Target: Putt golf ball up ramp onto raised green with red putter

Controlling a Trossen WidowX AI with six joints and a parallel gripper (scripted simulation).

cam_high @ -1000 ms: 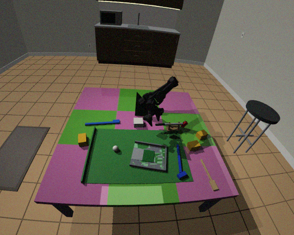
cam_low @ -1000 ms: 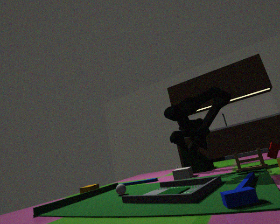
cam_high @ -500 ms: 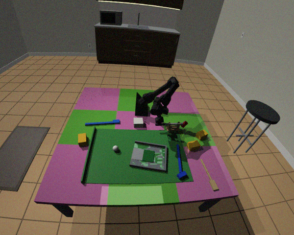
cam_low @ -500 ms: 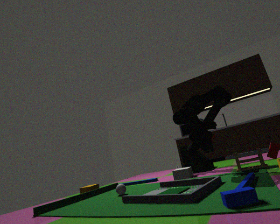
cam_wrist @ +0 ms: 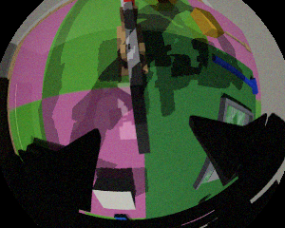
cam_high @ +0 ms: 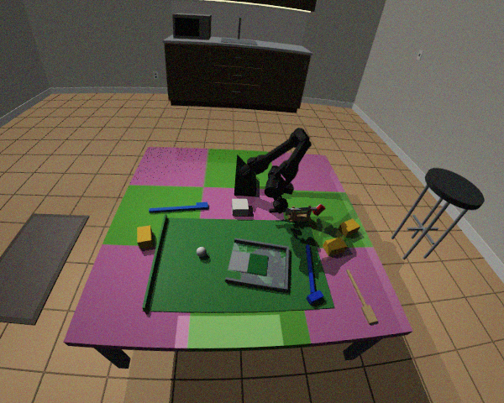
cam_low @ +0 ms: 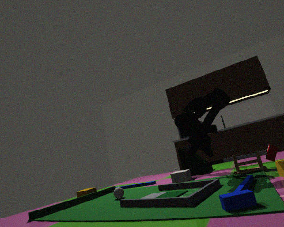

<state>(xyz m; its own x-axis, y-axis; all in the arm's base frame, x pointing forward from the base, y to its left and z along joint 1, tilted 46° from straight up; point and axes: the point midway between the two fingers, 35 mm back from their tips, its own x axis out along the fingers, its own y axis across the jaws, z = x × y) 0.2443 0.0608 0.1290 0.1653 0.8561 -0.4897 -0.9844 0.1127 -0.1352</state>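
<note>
in the top view, we list, left to right: grey floor mat (cam_high: 35, 264), left edge; pink-and-green table (cam_high: 113, 303) (cam_low: 5, 221) (cam_wrist: 104, 157), tiled floor around; golf ball (cam_high: 201, 251) (cam_low: 118, 193), left of centre on dark green mat (cam_high: 182, 281) (cam_low: 88, 214) (cam_wrist: 166, 190); dark cabinet (cam_high: 239, 73) (cam_low: 247, 139), upper centre; gripper (cam_high: 279, 206) (cam_low: 201, 153) (cam_wrist: 145, 127), wide apart, holding nothing; red putter (cam_high: 318, 210) (cam_low: 271, 152) (cam_wrist: 141, 119), right of centre on wooden rack (cam_low: 236, 163) (cam_wrist: 123, 40); black stool (cam_high: 454, 187), right.

No readable text, label, brand, number or sign is showing in any of the 3 views, top, exterior or wrist, with every surface in sight, from the table (cam_high: 126, 321) to the walls (cam_high: 452, 95) (cam_low: 51, 85), carrying 0 legible characters.
</note>
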